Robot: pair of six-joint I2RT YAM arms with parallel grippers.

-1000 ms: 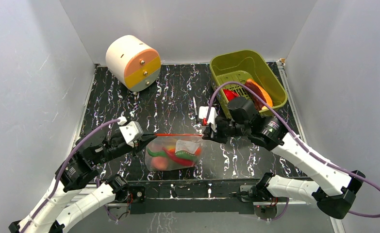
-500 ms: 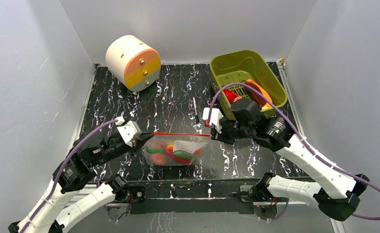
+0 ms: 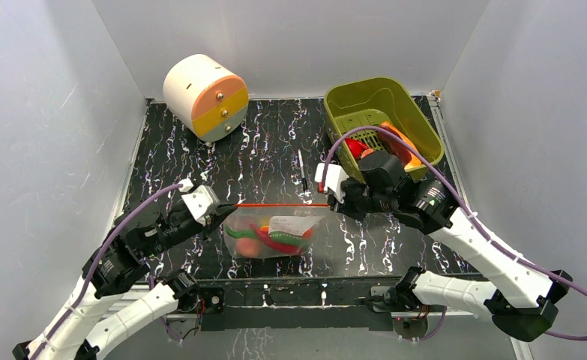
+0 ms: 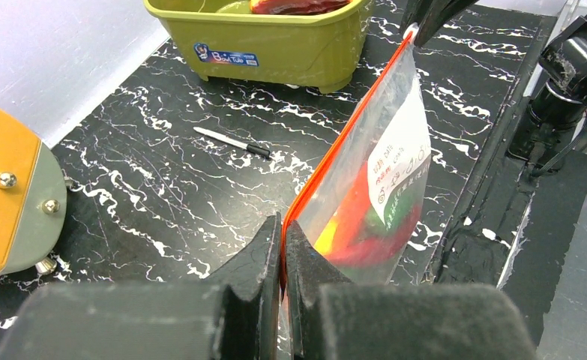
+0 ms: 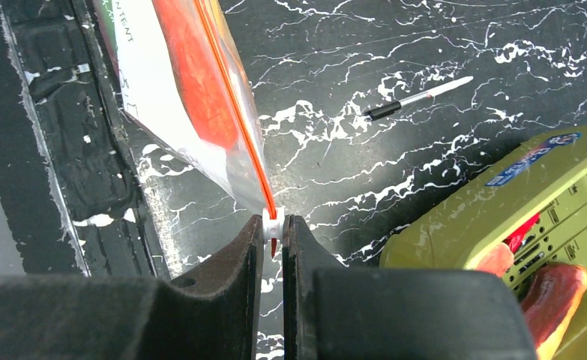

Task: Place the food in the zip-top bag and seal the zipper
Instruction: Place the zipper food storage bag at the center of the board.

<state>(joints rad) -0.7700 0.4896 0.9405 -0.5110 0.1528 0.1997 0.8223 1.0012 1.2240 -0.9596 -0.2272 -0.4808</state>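
Note:
The zip-top bag [image 3: 277, 235] hangs upright between both arms, stretched by its orange-red zipper [image 3: 279, 205]. Food [image 3: 266, 241] shows through it as red, green and yellow pieces. My left gripper [image 3: 230, 208] is shut on the zipper's left end [image 4: 350, 127], jaws pressed flat on the strip. My right gripper [image 3: 329, 204] is shut on the zipper's small white slider [image 5: 273, 221] at the right end. In the left wrist view the bag [image 4: 395, 172] has a white label, with food [image 4: 357, 232] low inside. More food [image 3: 365, 145] lies in the olive-green tub [image 3: 365, 82].
The tub stands at the back right, just behind my right wrist [image 5: 500, 217]. A thin black-and-white pen [image 3: 302, 169] lies on the marbled table beyond the bag. A cream, orange and yellow round drawer unit [image 3: 204, 96] sits at the back left.
My right gripper has slid to the right along the zipper with the slider. The strip between the two grippers is longer and tauter, and the bag has stayed in nearly the same place.

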